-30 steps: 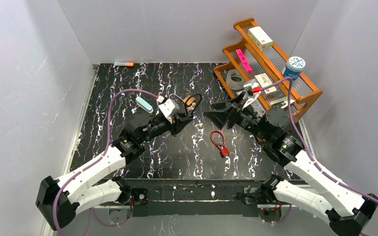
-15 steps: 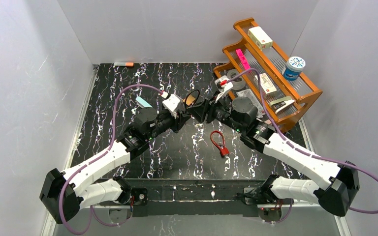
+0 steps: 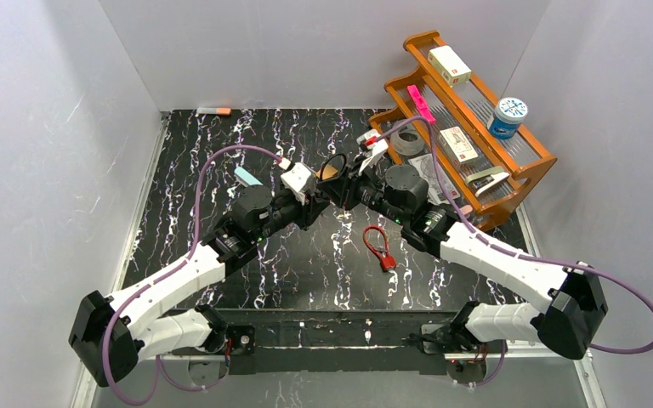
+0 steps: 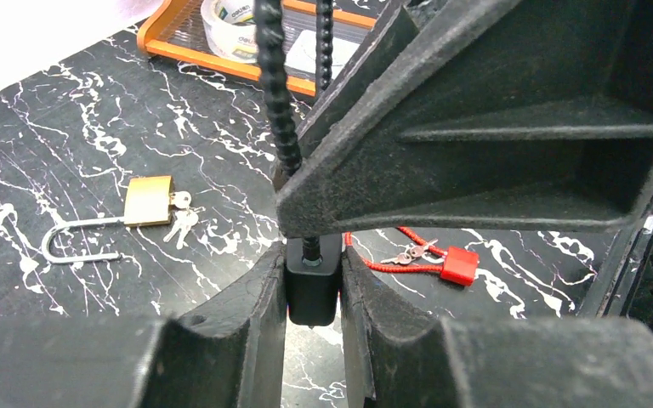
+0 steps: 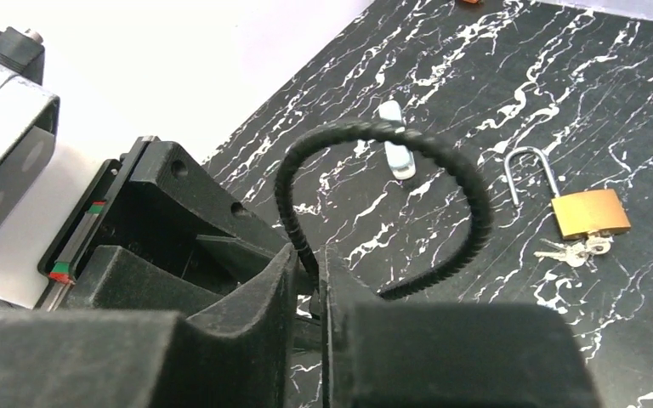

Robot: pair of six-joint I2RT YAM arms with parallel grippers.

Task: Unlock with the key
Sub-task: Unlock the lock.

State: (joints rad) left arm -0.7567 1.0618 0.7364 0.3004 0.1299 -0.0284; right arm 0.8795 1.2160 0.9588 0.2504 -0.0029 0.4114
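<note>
Top external: the left gripper (image 3: 326, 190) and right gripper (image 3: 350, 185) meet tip to tip above the centre of the frame, over the marbled table (image 3: 221, 161), with the looped black cable lock (image 3: 337, 161) between them. A red lock (image 3: 380, 248) lies below them, and the wooden rack (image 3: 523, 166) stands at upper right. Left wrist: the left fingers (image 4: 251, 314) clamp the lock's black body at lower centre, its ribbed cable rising to the top edge; a brass padlock (image 4: 148, 201) with keys (image 4: 180, 223) lies at left. Right wrist: the right fingers (image 5: 268, 293) stand narrow, a slim gap at the cable's foot; whether they pinch anything I cannot tell
</note>
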